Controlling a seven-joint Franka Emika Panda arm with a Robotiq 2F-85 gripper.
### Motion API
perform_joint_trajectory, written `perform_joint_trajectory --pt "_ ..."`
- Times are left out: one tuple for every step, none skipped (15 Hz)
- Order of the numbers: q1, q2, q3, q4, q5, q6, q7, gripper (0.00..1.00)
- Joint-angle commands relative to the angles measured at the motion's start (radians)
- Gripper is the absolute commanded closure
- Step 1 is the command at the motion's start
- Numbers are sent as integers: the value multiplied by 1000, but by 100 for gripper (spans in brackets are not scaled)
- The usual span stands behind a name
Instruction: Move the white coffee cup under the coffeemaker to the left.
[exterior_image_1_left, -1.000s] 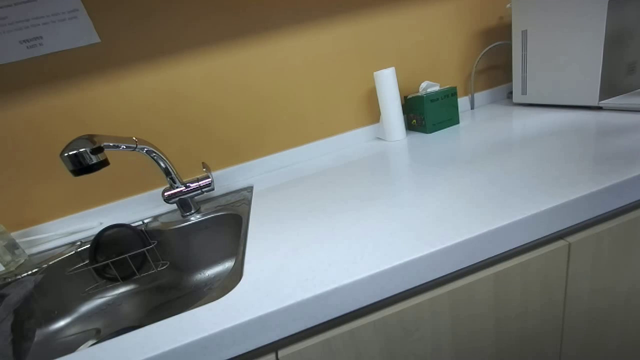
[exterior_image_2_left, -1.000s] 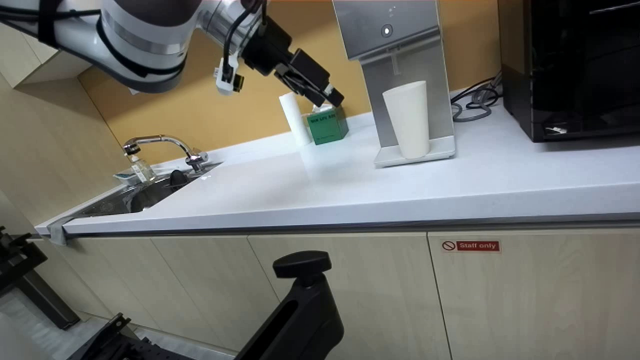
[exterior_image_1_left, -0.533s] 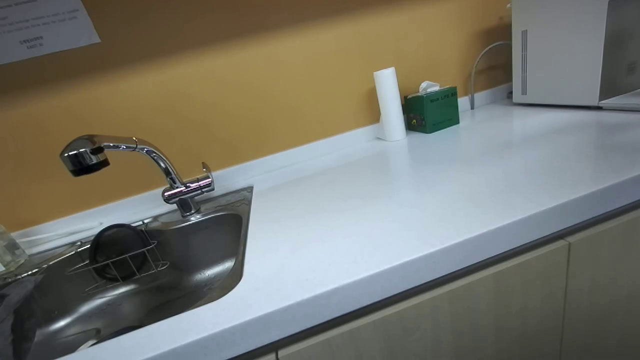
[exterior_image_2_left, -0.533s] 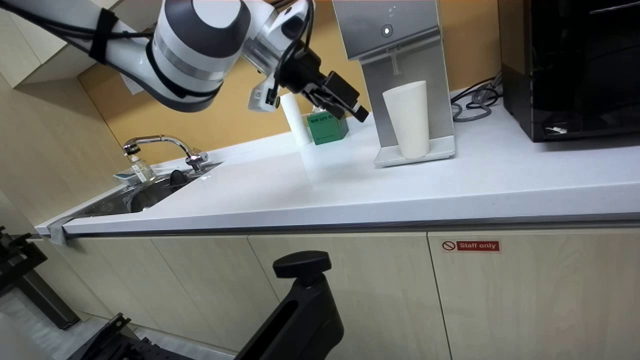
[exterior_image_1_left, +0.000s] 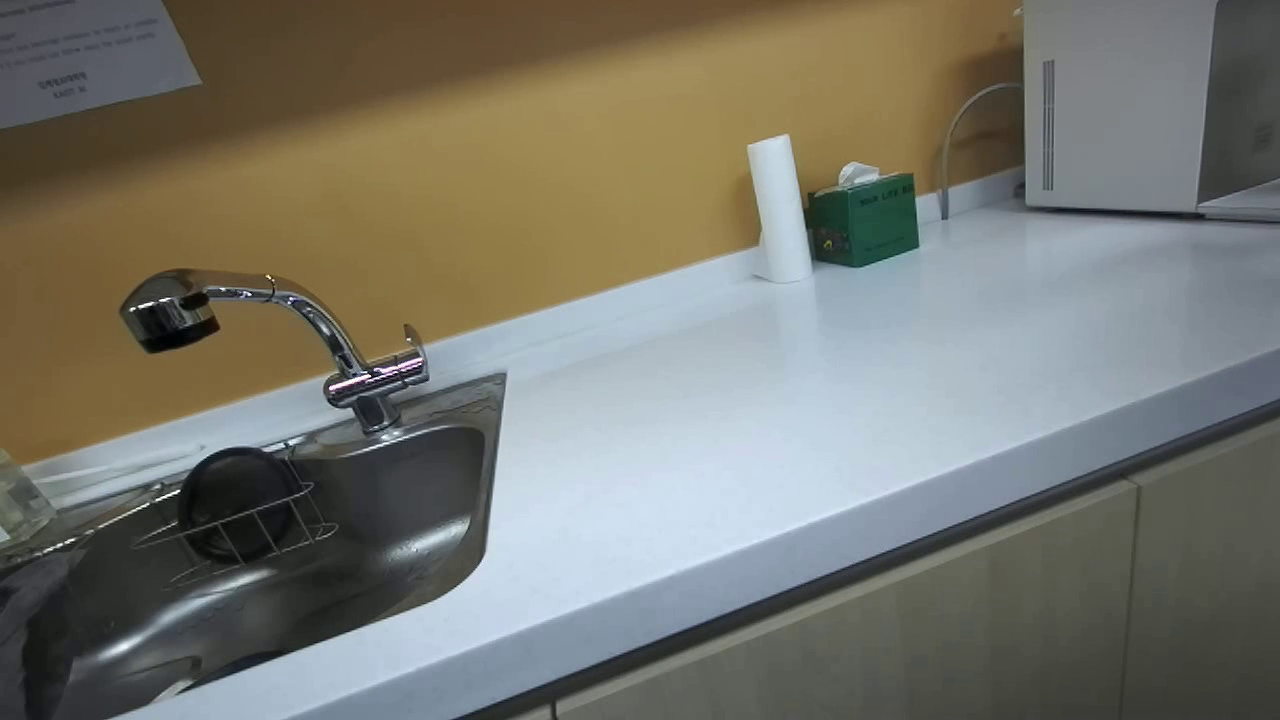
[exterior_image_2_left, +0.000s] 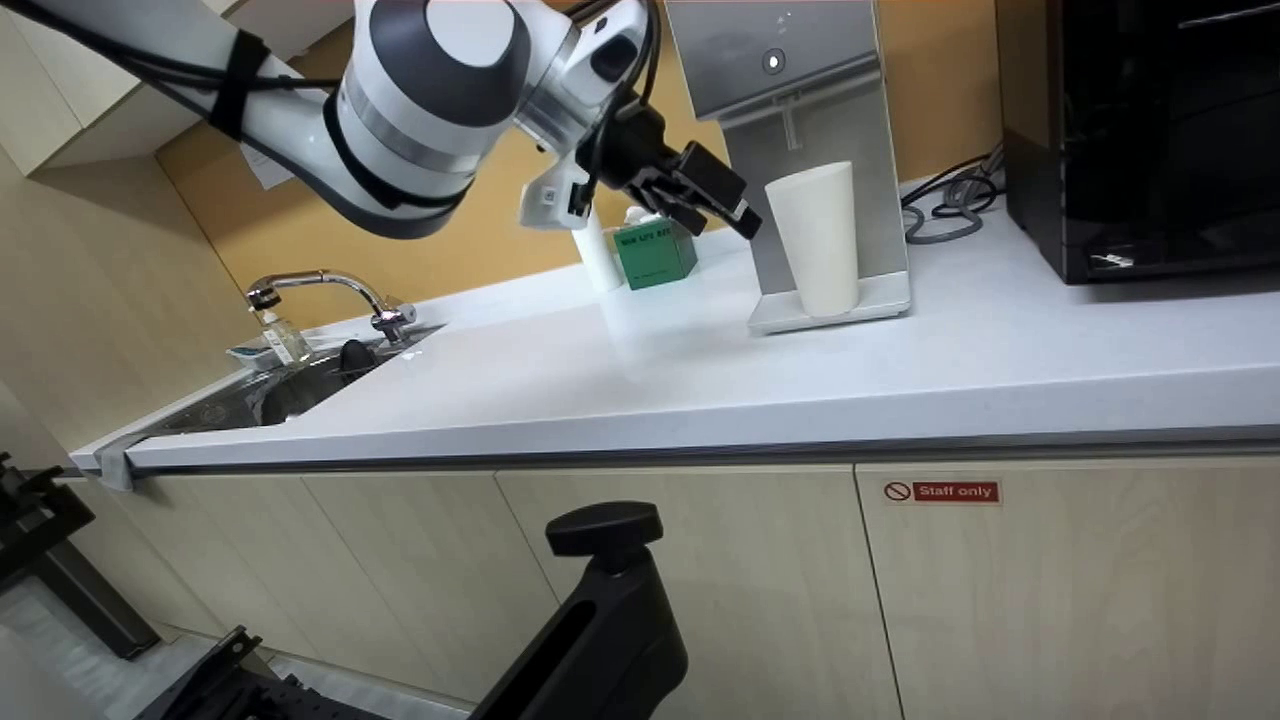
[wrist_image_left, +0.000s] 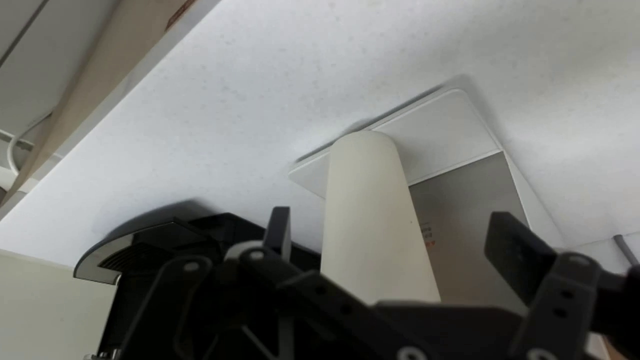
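The white coffee cup, plain and smooth, stands upright on the base ledge of the coffeemaker, below its spout, in an exterior view. The coffeemaker's white side also shows in an exterior view, where cup and gripper are out of view. My gripper is just to the left of the cup at its upper half, with a small gap. In the wrist view the gripper is open and empty. The cup shows between the two fingers, nearer the left one; its top end is hidden behind the gripper.
A black appliance stands right of the coffeemaker, with cables between. A green tissue box and a paper towel roll stand by the wall. The sink and faucet are farther left. The counter has a front edge.
The arm and gripper have moved right and down, closer to the cup, more slowly in the last half second. The cup has not moved.
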Motion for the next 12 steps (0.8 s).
perform_joint_trajectory --pt "-14 48 -14 5 -15 140 26 0" --pt "-18 59 -18 6 -17 174 24 0" --pt "-19 72 -25 7 -15 203 21 0" --pt "-20 86 -32 8 -8 226 15 0" --pt "94 90 -120 -14 200 249 -170 0" --pt "3 110 -63 5 59 264 -38 0" --pt "24 123 -83 5 102 278 -87 0" --pt "25 136 -86 6 105 286 -90 0" --pt "28 148 -93 8 104 291 -98 0" --pt "28 159 -94 8 99 294 -106 0" --pt "25 171 -88 6 89 297 -115 0" --pt "28 179 -94 6 88 303 -129 0"
